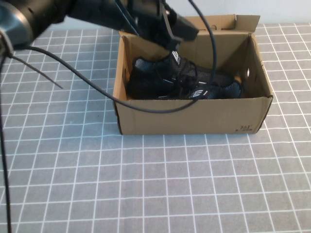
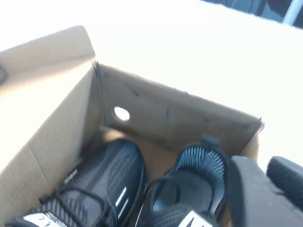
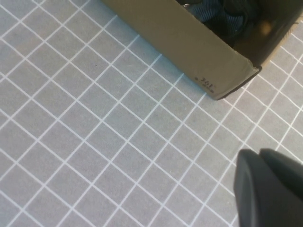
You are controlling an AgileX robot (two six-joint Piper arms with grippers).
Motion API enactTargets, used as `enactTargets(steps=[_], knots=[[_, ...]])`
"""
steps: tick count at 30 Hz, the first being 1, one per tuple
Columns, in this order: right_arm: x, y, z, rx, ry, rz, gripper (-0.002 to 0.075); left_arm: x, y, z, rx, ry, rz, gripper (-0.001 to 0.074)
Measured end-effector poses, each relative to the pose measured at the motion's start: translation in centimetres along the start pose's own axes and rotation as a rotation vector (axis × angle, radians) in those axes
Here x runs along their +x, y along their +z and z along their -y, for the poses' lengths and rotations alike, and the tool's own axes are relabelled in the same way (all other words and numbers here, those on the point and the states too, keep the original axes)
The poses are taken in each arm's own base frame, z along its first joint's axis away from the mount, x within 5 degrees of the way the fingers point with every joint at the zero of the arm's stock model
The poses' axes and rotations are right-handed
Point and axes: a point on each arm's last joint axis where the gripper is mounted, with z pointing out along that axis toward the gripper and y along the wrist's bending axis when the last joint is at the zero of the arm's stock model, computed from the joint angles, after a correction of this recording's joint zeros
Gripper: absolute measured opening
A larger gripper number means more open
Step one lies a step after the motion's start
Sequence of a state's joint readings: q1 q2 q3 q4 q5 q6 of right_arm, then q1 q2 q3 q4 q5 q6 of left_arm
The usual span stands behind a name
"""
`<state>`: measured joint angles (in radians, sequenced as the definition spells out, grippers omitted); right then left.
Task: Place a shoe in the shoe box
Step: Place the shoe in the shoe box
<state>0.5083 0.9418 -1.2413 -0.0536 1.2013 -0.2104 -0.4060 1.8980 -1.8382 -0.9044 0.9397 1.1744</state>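
The grey gridded surface (image 1: 160, 189) lies nearest the camera, and on it stands the brown shoe box (image 1: 194, 116) with its lid flap up at the far side; a black cable (image 1: 73, 70) sags across the box's front left corner. Inside the box lie two black sneakers side by side; the shoe (image 1: 160, 73) rests on the floor of the box toward its left end, beside its mate (image 1: 218, 90). The left arm reaches in from the upper left, angled down over the box's rear left corner, its left tool (image 1: 170, 36) just above the shoe, nearly shut, whether still closing cannot be told; the right tool (image 3: 270, 189) is clenched on nothing, above the bare surface in front of the box's printed corner.
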Motion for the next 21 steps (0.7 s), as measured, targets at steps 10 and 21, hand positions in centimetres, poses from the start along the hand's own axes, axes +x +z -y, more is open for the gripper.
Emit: enactTargets(steps=[10, 21], knots=[[2.3, -4.2, -0.7, -0.006, 0.090, 0.082, -0.0016, -4.3, -5.4, 1.9, -0.123, 0.079, 0.119, 0.0001], [9.0, -12.7, -2.2, 0.013, 0.200, 0.395, -0.0016, -5.3, -14.7, 6.4, -0.341, 0.078, 0.154, 0.0000]])
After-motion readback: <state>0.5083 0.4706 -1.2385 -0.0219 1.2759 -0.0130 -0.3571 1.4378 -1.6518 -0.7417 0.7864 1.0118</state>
